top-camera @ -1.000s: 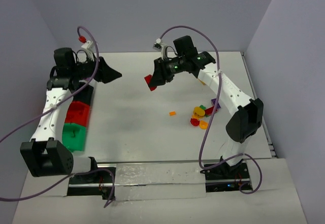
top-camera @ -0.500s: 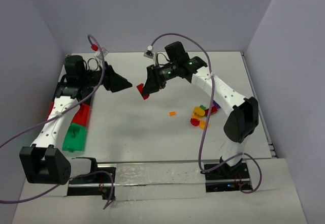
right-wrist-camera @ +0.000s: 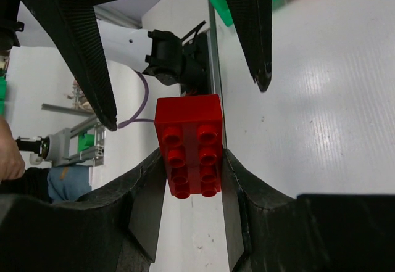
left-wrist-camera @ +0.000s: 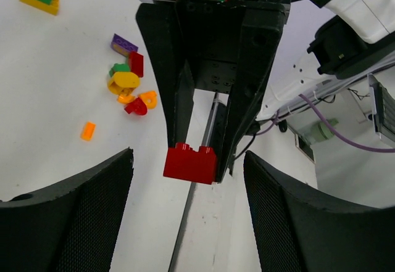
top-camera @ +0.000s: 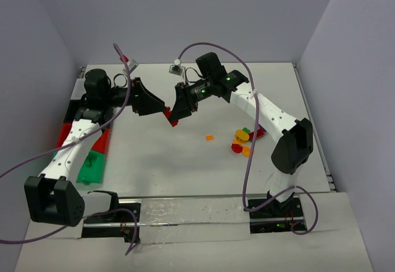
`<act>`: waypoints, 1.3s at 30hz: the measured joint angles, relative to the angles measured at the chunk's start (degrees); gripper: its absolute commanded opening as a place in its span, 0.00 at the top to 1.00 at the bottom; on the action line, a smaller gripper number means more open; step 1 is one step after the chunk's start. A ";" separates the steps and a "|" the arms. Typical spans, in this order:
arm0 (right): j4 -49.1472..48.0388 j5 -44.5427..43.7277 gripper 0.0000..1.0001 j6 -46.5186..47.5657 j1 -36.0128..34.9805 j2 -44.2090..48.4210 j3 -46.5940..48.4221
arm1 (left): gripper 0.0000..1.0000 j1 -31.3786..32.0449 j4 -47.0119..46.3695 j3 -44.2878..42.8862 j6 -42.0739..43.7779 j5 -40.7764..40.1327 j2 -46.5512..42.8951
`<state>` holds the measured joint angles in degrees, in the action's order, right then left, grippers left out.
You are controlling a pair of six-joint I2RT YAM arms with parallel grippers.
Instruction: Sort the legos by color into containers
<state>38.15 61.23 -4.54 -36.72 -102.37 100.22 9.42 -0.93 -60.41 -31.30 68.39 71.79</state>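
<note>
Both arms stand closer together than one second ago: the left gripper (top-camera: 159,107) has swung right from above the bins toward the table centre, and the right gripper (top-camera: 176,113) has travelled left and nearer to meet it. The two tips are now just beside each other above the table, left of centre.

**Gripper state.** The right jaws are clamped on a red brick (right-wrist-camera: 189,145), holding it by its two long sides, studs facing the right wrist camera. The left jaws are spread wide and hold nothing. In the left wrist view, the brick sits between the left fingers (left-wrist-camera: 74,216). How far ahead of them it lies cannot be told.

**Step in hand.** This appears to be a handover of the brick from right to left, so that it can reach the red bin (top-camera: 100,137) at the left edge, beside the green bin (top-camera: 92,167).

**Hazards.**
- Early release: if the right jaws open before the left jaws close, the brick falls to the table.
- Finger clash: much of the brick stands clear of the right fingers. If the left fingers close on the held part, they strike the right fingers rather than the brick.
- Off-centre grasp: a grip near one corner can twist the brick out as the right gripper lets go.
- Overshoot: further advance by either arm can drive the tips together.

Most of the remaining loose legos (top-camera: 242,141) lie close together, on the right.
</note>
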 measured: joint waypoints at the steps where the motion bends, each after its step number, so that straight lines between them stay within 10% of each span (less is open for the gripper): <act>1: 0.07 0.31 1.00 0.02 -0.05 0.00 0.10 | 0.25 0.24 -0.22 0.02 -0.14 0.42 0.00; 8: 0.40 1.60 1.00 0.16 -0.16 0.00 1.01 | 0.31 1.57 -0.05 0.13 0.53 1.53 -0.02; 18: 0.52 1.82 1.00 0.56 -0.16 0.00 1.09 | 0.87 2.11 0.31 0.18 1.06 2.57 0.00; 23: 1.28 1.66 0.29 0.73 -0.18 0.00 1.14 | 1.00 2.11 2.30 0.03 2.45 2.70 0.00; 24: 1.61 1.45 0.02 0.88 -0.18 0.00 1.14 | 1.00 2.07 3.77 -0.14 3.53 2.66 0.00; 33: 4.27 -0.68 0.00 3.17 0.46 0.23 1.14 | 1.00 -12.05 28.09 -10.41 21.40 0.04 2.71; 39: 7.50 -6.87 0.00 7.08 3.95 2.32 0.31 | 1.00 -25.53 39.96 -14.31 35.14 -24.58 4.01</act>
<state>45.65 54.36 2.54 -32.77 -100.05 100.54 -16.11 39.03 -74.72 3.84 43.81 75.80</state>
